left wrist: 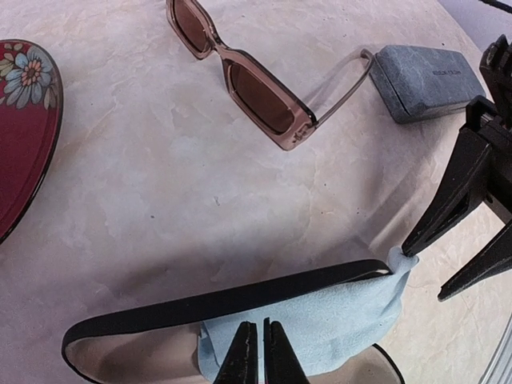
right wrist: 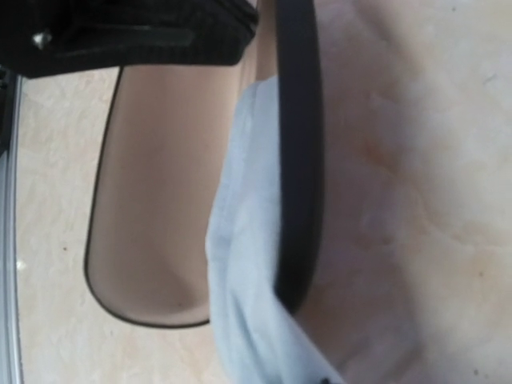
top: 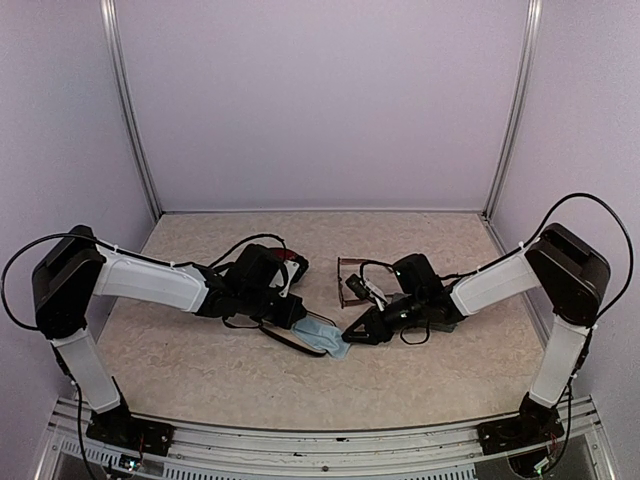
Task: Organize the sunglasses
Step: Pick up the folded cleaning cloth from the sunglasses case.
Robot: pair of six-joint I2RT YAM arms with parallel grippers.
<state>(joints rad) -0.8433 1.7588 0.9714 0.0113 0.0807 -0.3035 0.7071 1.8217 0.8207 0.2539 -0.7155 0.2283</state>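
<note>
An open, black-edged glasses case lies on the table in front of both grippers, with a light-blue cloth [left wrist: 336, 312] [right wrist: 248, 264] lying in it and hanging out over its right end. My left gripper [left wrist: 262, 324] [top: 297, 318] is shut, its tips resting over the cloth's near edge. My right gripper [left wrist: 425, 274] [top: 352, 333] is open at the cloth's right corner, and its upper fingertip [left wrist: 410, 246] touches that corner. The reddish-brown sunglasses [left wrist: 256, 88] [top: 355, 283] lie unfolded farther back.
A grey-blue oblong case [left wrist: 420, 80] lies shut behind the right gripper. A red flowered case [left wrist: 24, 120] [top: 290, 257] sits at the left. The two arms' heads are close together at mid-table. Walls enclose the table on three sides.
</note>
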